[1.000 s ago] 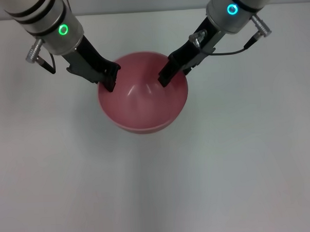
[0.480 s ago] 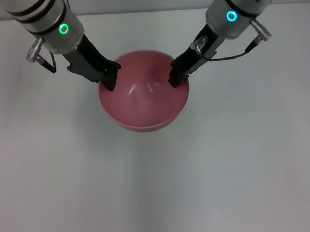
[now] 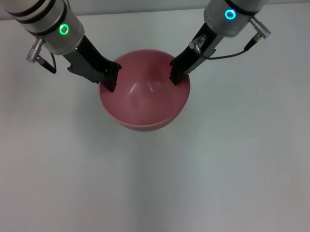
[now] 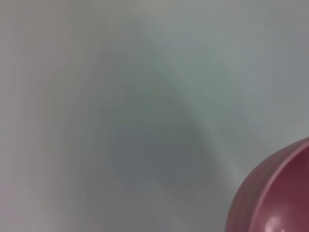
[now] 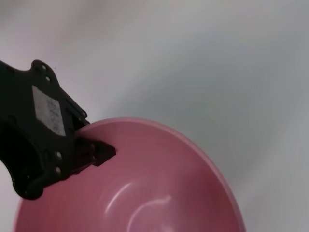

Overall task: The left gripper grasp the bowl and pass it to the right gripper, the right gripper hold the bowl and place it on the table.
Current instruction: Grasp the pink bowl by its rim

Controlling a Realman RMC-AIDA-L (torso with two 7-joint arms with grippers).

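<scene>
The white table (image 3: 158, 188) filled the near part of the head view, and beyond its bare front area the pink bowl (image 3: 144, 101) was held above it, opening upward, between the two arms. The left tool (image 3: 110, 79) was clamped on the bowl's left rim. The right tool (image 3: 178, 76) sat at the far right rim, one finger inside and one outside, but whether it had closed could not be told.
</scene>
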